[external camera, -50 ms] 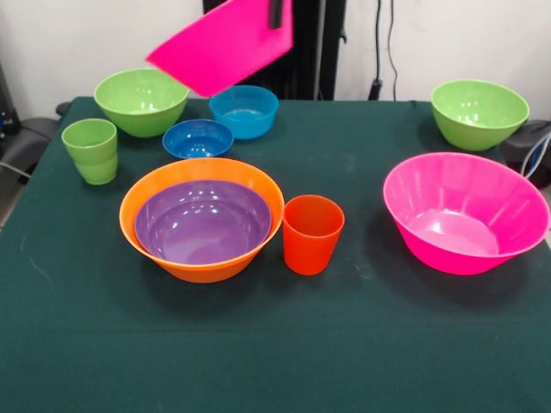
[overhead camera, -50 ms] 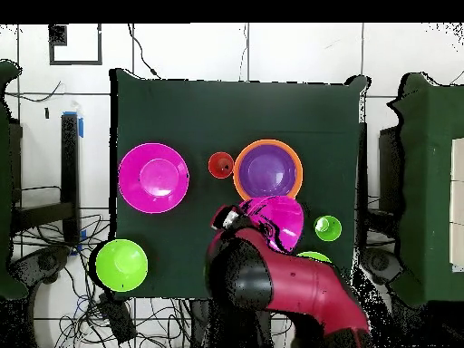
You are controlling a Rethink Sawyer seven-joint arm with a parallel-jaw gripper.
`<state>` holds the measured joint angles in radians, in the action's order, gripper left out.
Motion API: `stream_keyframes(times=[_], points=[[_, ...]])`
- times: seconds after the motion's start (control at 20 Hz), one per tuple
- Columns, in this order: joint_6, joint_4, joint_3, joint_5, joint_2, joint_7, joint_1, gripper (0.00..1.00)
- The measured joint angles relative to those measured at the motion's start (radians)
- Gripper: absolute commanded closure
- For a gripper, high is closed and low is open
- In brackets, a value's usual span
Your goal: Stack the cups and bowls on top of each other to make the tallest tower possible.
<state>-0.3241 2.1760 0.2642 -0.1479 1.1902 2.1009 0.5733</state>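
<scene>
My gripper (external camera, -50 ms: 275, 12) hangs at the top edge, shut on the rim of a large pink bowl (external camera, -50 ms: 225, 45), which it holds tilted in the air above the back of the table. From overhead this lifted pink bowl (overhead camera, -50 ms: 283, 217) sits just beside the orange bowl (overhead camera, -50 ms: 266, 143). The large orange bowl (external camera, -50 ms: 207, 270) stands left of centre with the purple bowl (external camera, -50 ms: 202, 225) nested in it. An orange-red cup (external camera, -50 ms: 312, 234) stands upright against its right side. A light green cup (external camera, -50 ms: 90, 151) stands at the far left.
A second large pink bowl (external camera, -50 ms: 465, 213) rests at the right. Green bowls stand at the back left (external camera, -50 ms: 140, 101) and back right (external camera, -50 ms: 479, 112). A light blue bowl (external camera, -50 ms: 244, 110) and a small dark blue bowl (external camera, -50 ms: 198, 138) sit under the lifted one.
</scene>
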Motion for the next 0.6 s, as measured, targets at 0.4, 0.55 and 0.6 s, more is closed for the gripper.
stream_keyframes(times=[0.4,0.55,0.6], points=[[-0.102,-0.072,0.113,-0.079,-0.014,-0.036,0.131,1.00],[-0.137,-0.132,0.134,-0.125,-0.053,-0.036,0.136,1.00],[-0.145,-0.149,0.139,-0.136,-0.066,-0.036,0.136,1.00]])
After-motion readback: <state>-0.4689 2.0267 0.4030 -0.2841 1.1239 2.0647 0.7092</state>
